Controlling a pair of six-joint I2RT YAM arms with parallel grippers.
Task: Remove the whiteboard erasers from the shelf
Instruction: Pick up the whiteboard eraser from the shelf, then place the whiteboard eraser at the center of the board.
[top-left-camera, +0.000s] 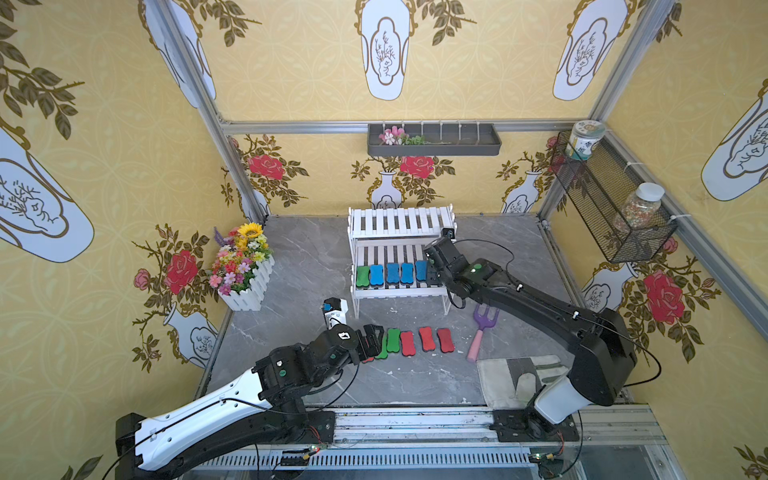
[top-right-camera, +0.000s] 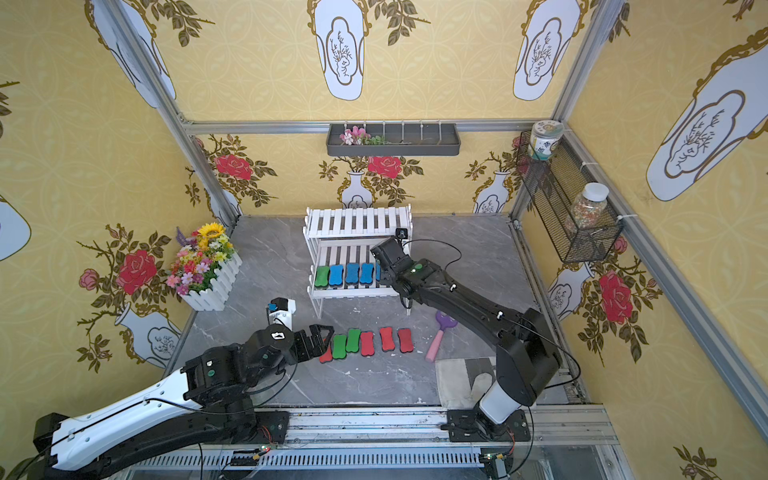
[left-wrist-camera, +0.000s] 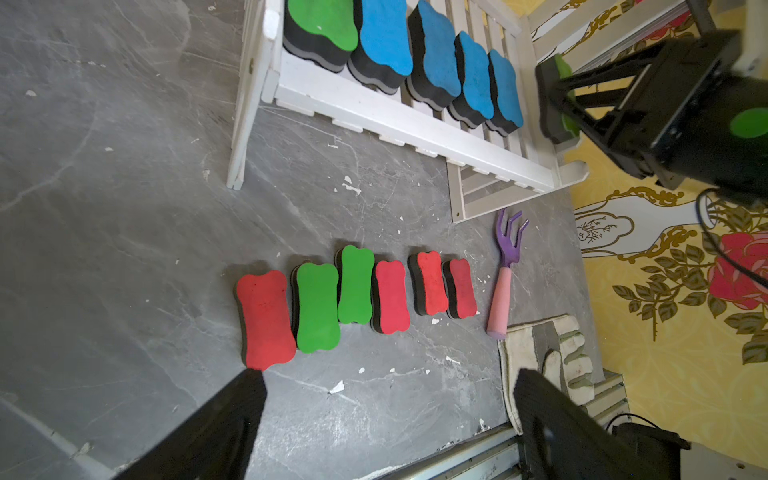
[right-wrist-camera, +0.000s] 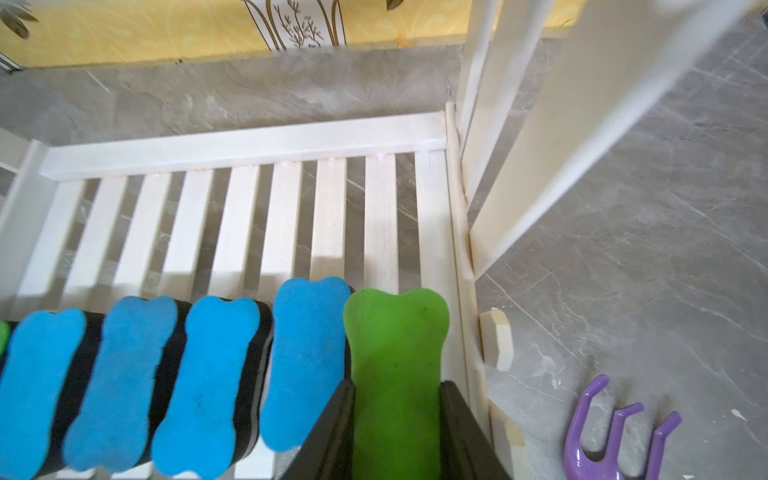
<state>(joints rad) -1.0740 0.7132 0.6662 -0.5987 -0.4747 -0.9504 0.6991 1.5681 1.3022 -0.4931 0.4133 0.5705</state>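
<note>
**Whiteboard erasers (top-left-camera: 392, 273) split between shelf (top-left-camera: 399, 293) and tabletop (top-left-camera: 299, 257)**

At the centre of both top views, one green and four blue pads line the shelf's lower tier. At the row's right end, the right gripper (right-wrist-camera: 397, 386) pinches a sixth, the green eraser (right-wrist-camera: 395, 328), beside the side rail. Six more, red and green, lie in a row on the tabletop at lower centre, where the left gripper (left-wrist-camera: 386, 382) hovers, spread wide.

the green eraser (right-wrist-camera: 395, 332) inside my right gripper (right-wrist-camera: 396, 390) runs off the wrist view's edge; my left gripper (top-right-camera: 324, 340) half hides a red eraser (top-right-camera: 325, 357) under it.
</note>
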